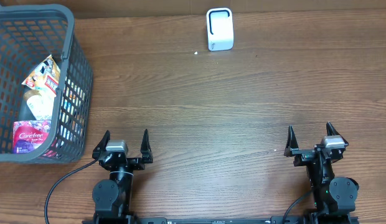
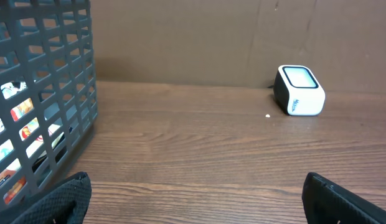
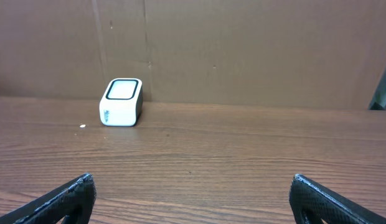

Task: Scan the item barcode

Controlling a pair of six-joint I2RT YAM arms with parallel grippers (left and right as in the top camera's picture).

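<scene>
Overhead: pink Carefree packet (image 1: pixel 31 135) lying in grey basket (image 1: pixel 71 37), left of white scanner (image 1: pixel 219 29).
Both empty, left gripper (image 1: pixel 124 135) and right gripper (image 1: pixel 311 132) are gaping wide.

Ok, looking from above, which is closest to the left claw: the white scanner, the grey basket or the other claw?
1. Grey basket, right beside the left gripper, on its left.
2. White scanner, at the table's far edge.
3. Right gripper, across on the right.
</scene>
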